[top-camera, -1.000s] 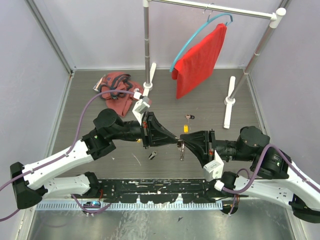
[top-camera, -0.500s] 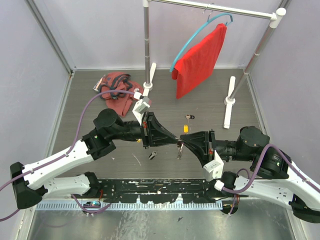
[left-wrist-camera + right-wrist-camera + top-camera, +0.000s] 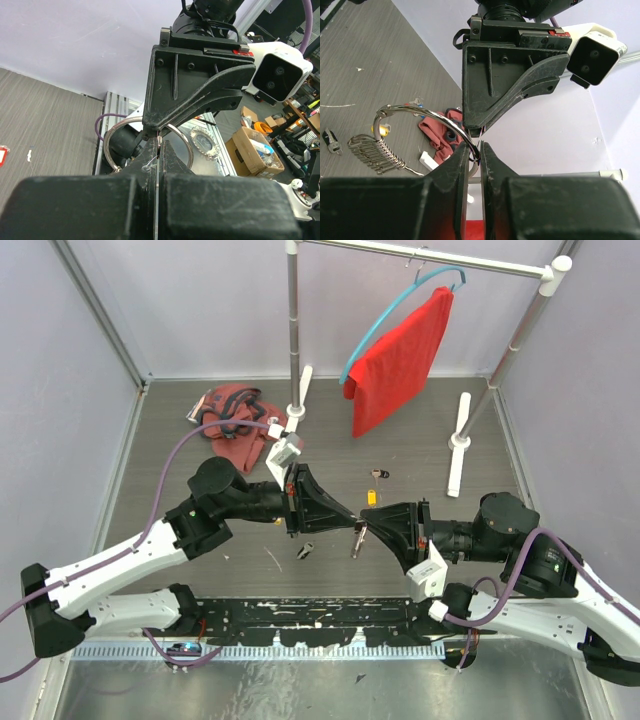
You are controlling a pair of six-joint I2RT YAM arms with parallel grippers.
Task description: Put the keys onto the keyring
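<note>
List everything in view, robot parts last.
keyring: 1, silver, held above the table centre between both sets of jaws
keys on the ring: silver bunch, count unclear, hanging off the keyring
loose keys: at least 4, two with yellow tags and two dark, on the table near centre
crumpled cloth: 1, red-orange, back left of the table
hanging cloth: 1, red, on the hanger
hanger: 1, blue, on the rack
rack: 1, silver with white feet, at the back
table: 1, grey wood-grain
left jaws: black, shut on the keyring
right jaws: black, shut on the keyring, tip to tip with the left jaws
</note>
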